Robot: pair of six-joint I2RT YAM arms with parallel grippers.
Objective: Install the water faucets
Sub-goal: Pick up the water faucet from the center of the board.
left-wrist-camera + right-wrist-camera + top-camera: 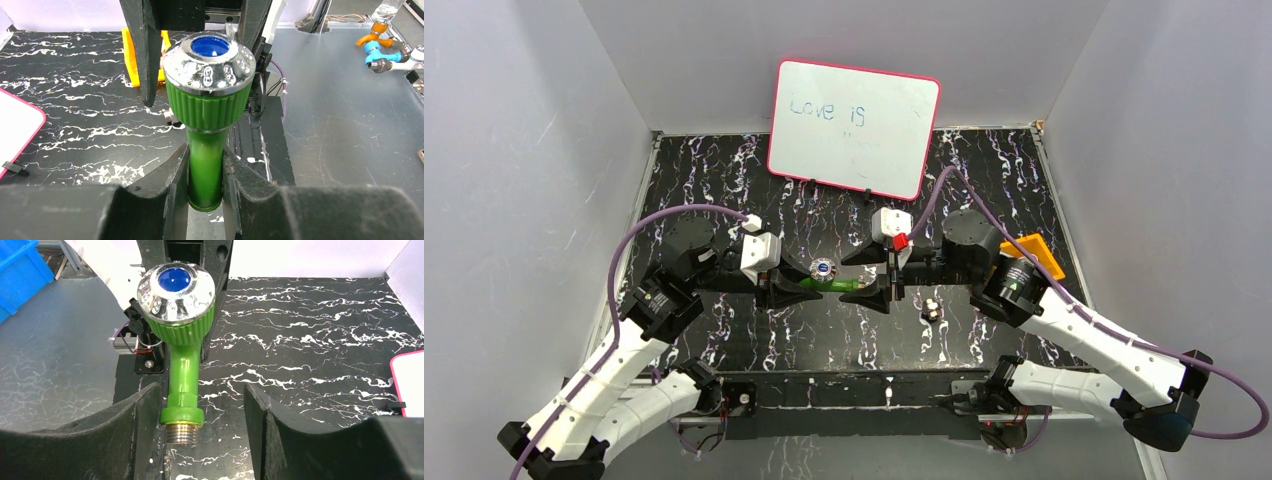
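We see our left gripper (205,170) squeezed tight on the green tap (206,100), in front of the whiteboard (854,125). Our right gripper (202,400) is open around the tap's silver screw end (181,433), with one finger close beside it.

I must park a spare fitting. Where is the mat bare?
Bare: the near strip of mat in front of the green tap, and the back-left corner beside the whiteboard. Crowded: the middle, where left gripper and right gripper meet, plus the small part and orange tray.
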